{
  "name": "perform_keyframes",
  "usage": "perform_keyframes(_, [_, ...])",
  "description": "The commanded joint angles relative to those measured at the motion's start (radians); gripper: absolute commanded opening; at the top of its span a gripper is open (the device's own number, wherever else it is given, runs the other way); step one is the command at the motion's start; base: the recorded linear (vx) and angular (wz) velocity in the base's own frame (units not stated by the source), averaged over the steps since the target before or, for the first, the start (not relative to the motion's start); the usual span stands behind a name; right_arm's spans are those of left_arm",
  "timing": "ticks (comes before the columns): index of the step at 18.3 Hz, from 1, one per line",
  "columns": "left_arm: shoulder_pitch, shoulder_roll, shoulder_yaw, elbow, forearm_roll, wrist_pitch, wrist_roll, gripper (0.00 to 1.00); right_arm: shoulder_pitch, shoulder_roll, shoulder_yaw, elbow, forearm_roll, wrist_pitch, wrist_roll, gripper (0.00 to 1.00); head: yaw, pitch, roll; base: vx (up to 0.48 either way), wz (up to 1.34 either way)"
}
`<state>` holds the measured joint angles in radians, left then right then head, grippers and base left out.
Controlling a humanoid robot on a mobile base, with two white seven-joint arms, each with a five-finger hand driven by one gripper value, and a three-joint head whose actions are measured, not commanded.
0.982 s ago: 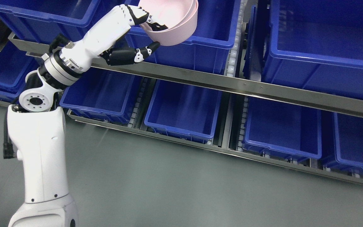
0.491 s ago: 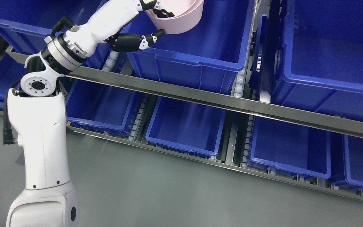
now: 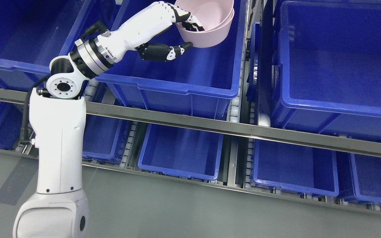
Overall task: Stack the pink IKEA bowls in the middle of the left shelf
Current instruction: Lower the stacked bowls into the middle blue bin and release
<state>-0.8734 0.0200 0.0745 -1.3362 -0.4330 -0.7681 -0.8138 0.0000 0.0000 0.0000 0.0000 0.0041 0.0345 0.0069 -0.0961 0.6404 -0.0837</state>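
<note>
Over the middle bin [image 3: 177, 79] I have the left hand [image 3: 177, 36] clamped on the bowls' [image 3: 210, 23] near rim, fingers inside, thumb under. The bowls are upright beyond the hand, over the bin's far floor, though whether they touch it I cannot tell; I judge straight down comes next.

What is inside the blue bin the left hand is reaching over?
Over the blue bin are the pink bowls, two nested by the doubled rim, gripped by the left hand. The floor around them looks bare; the patch under them is hidden.

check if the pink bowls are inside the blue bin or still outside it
Cannot tell for certain. The pink bowls are over the blue bin on the upper shelf level, with the left hand gripping their near rim. Whether they touch the bin floor: cannot tell.
</note>
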Motion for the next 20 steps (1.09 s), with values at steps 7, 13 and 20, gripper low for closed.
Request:
perform_keyframes(7, [0.028,0.169,0.054,0.118,-0.062,0.072,0.005,0.06,0.029,-0.017,-0.011,-0.034,-0.004,0.001,-0.001,1.00,0.0000,0.000,0.000,0.079,-0.06])
perform_keyframes(13, [0.008,0.097,-0.018,0.258,-0.072,0.073,0.010,0.08,0.029,-0.017,-0.012,-0.034,-0.004,-0.001,-0.001,1.00,0.0000,0.000,0.000,0.016,0.00])
perform_keyframes(20, [-0.013,0.037,-0.024,0.287,-0.081,0.072,0.012,0.45,0.029,-0.017,-0.011,-0.034,-0.004,0.001,-0.001,1.00,0.0000,0.000,0.000,0.000,0.00])
